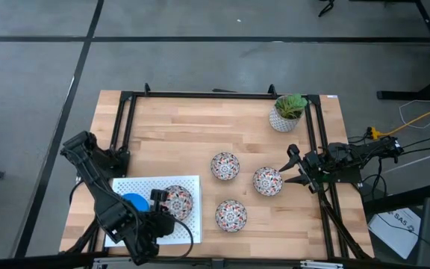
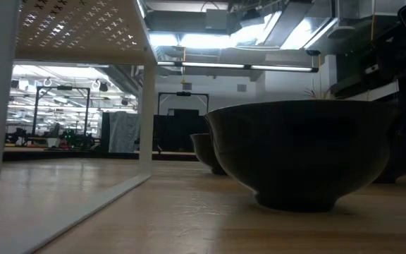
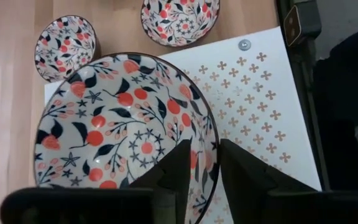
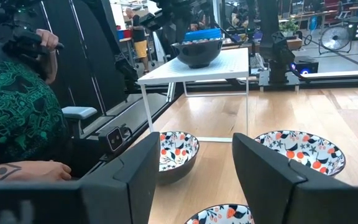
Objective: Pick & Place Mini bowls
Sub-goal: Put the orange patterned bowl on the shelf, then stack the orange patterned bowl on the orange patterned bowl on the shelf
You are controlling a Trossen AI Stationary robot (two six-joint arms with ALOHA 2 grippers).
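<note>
grey floor (image 1: 36, 75), bright ceiling lights (image 2: 189, 39)

The counter (image 1: 170, 142) is showing pale, smooth butcher-block wood with a faint sheen. The floral mini bowls (image 3: 123, 130) are looking like glossy glazed ceramic, catching light along their dark rims. The white perforated shelf (image 3: 260, 118) is appearing as matt painted metal. The left pincer (image 3: 205, 169) is looking like matt black plastic.

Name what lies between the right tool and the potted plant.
Only bare table, as the high view shows: the right tool sits by a patterned bowl, the potted plant beyond.
</note>
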